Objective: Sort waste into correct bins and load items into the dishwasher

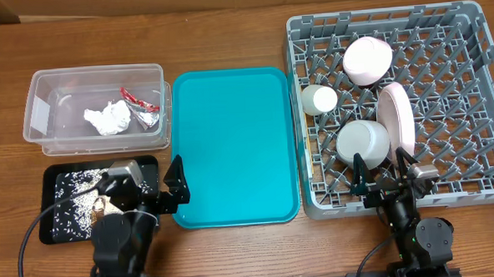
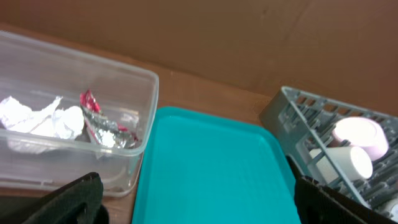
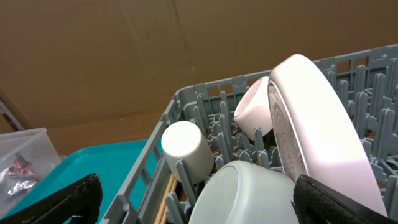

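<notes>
The clear tub [image 1: 53,90] holds the crumpled tissue [image 1: 107,119] and the foil wrapper [image 1: 142,106]; both also show in the left wrist view, tissue [image 2: 43,118], wrapper [image 2: 99,121]. Pale crumbs and a brown scrap [image 1: 99,205] lie in the black tray [image 1: 52,230]. In the grey rack [image 1: 479,103] sit a pink bowl [image 1: 367,60], a cup [image 1: 319,99], a white bowl [image 1: 364,142] and a pink plate [image 1: 395,114] on edge. My left gripper [image 1: 140,186] is open over the black tray's right end. Open too, my right gripper [image 1: 383,173] is at the rack's front edge, before the white bowl [image 3: 249,193].
A large teal serving tray [image 1: 231,147] lies between the tub and the rack, with nothing on it. A cardboard wall stands behind the table. Cables trail from both arms near the front edge.
</notes>
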